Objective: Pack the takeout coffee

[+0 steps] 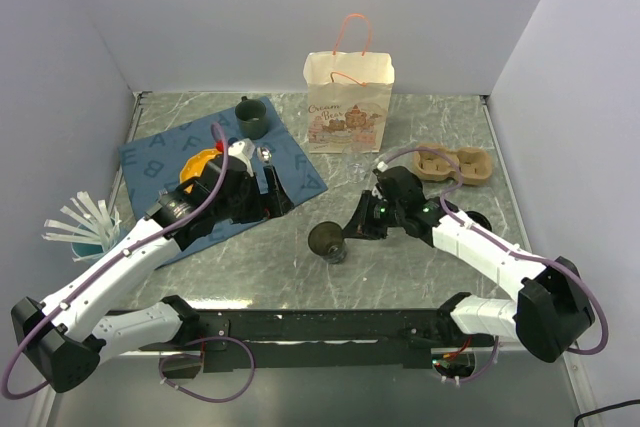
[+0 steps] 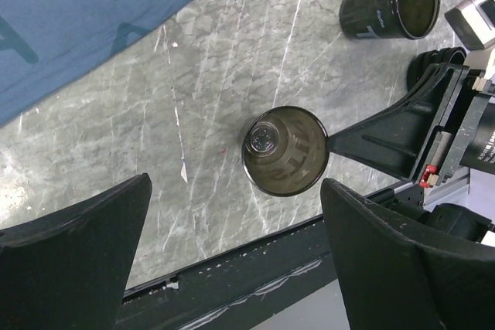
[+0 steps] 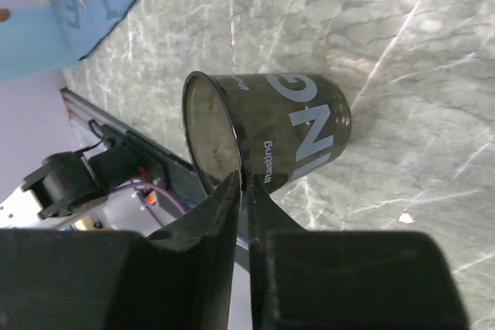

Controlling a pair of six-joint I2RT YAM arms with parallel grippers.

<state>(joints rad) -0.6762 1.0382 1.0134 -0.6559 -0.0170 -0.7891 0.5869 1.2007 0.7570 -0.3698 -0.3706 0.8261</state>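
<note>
Closest in the right wrist view, the right gripper point(image 3: 244, 183) has its jaws pressed almost together, pinching only the thin rim of a takeout cup point(image 3: 294, 129). The cup is dark, printed with pale letters and has no lid on it. It hangs tipped well over above the marble tabletop point(image 1: 420, 117), at the centre and a little toward the near edge.

That rim hold is the weak spot. With so little of the wall between the fingers, the cup could pivot, slip out or buckle at the lip if it is lifted or swung quickly. If the jaws let go while it is tilted, it could topple and roll.

The left gripper point(image 2: 236, 191) hangs just to the left of the cup with its jaws spread wide and nothing between them. It is near enough that a careless move by either arm could make them collide or knock the cup.

The pulp tray point(image 1: 452, 164) lies to the far right, and both of its wells look empty. A second cup point(image 2: 387, 9), also lidless and apparently upright, sits just near of the tray. The right arm's own forearm lies along that side too, so the way to the tray is crowded.

A paper bag point(image 1: 348, 102) stands at the far centre. A green mug point(image 1: 250, 117) sits on the blue mat point(image 1: 150, 162) at the far left. A holder of flat sticks point(image 1: 92, 242) is at the left edge, well apart from the cup.
</note>
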